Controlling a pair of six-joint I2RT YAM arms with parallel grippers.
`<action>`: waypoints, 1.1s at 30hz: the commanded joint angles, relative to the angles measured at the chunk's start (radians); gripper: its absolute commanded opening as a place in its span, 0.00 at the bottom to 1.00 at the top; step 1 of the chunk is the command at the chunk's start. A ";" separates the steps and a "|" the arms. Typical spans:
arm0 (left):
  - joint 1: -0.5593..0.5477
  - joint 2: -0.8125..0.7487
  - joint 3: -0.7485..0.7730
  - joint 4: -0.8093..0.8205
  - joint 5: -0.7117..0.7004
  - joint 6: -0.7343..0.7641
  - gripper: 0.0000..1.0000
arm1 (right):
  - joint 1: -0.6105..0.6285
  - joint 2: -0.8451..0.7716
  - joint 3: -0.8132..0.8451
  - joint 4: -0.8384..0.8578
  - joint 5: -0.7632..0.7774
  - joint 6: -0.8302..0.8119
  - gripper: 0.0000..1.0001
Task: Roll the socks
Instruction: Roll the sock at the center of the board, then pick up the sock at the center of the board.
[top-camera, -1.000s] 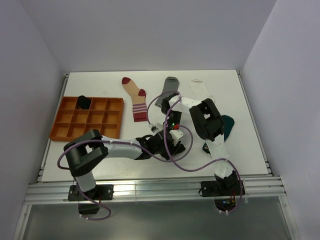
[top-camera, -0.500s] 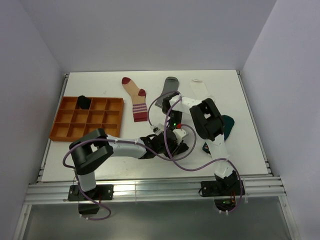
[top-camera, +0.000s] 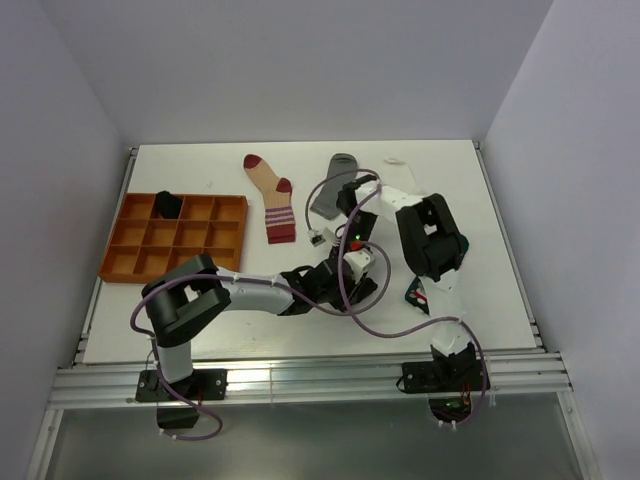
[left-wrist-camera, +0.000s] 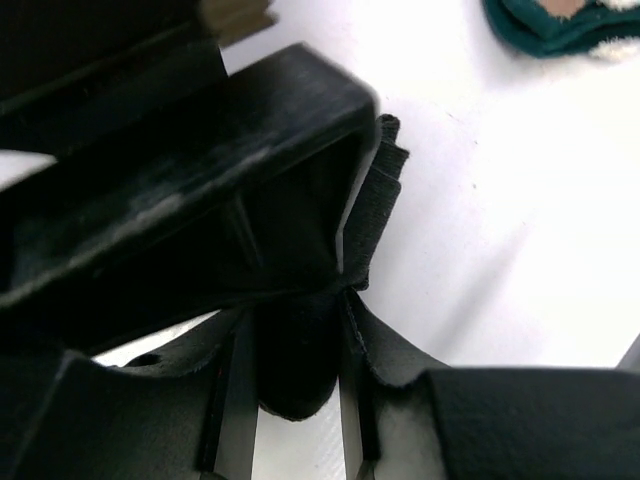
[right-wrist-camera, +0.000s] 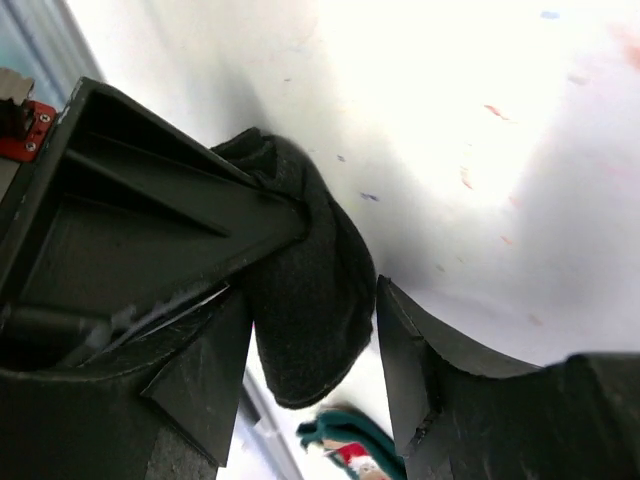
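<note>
From where I stand the middle of the table (top-camera: 500, 290) is jammed. The left arm (top-camera: 250, 293) and right arm (top-camera: 430, 240) meet over the black sock (right-wrist-camera: 310, 300), and purple cables (top-camera: 385, 335) loop across. The orange tray (top-camera: 170, 275) blocks the left. The striped sock (top-camera: 275, 205), grey sock (top-camera: 332, 185) and white sock (top-camera: 402, 178) line the back. The right side is taken up by the right arm and the green sock; the near-left strip is open.

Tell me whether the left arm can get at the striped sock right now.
Probably not yet: the left gripper is pinched on the black sock. The striped sock lies uncovered with nothing across the way, so likely yes once it lets go.
</note>
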 joint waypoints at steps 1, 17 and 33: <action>0.013 0.055 -0.037 -0.057 0.026 -0.026 0.00 | 0.001 -0.167 -0.045 0.160 -0.121 0.027 0.60; 0.154 -0.095 -0.080 -0.003 0.097 -0.109 0.00 | -0.260 -0.333 0.114 0.266 -0.199 0.363 0.59; 0.516 -0.454 -0.001 -0.330 -0.322 -0.232 0.00 | -0.372 -0.326 0.241 0.228 -0.230 0.383 0.59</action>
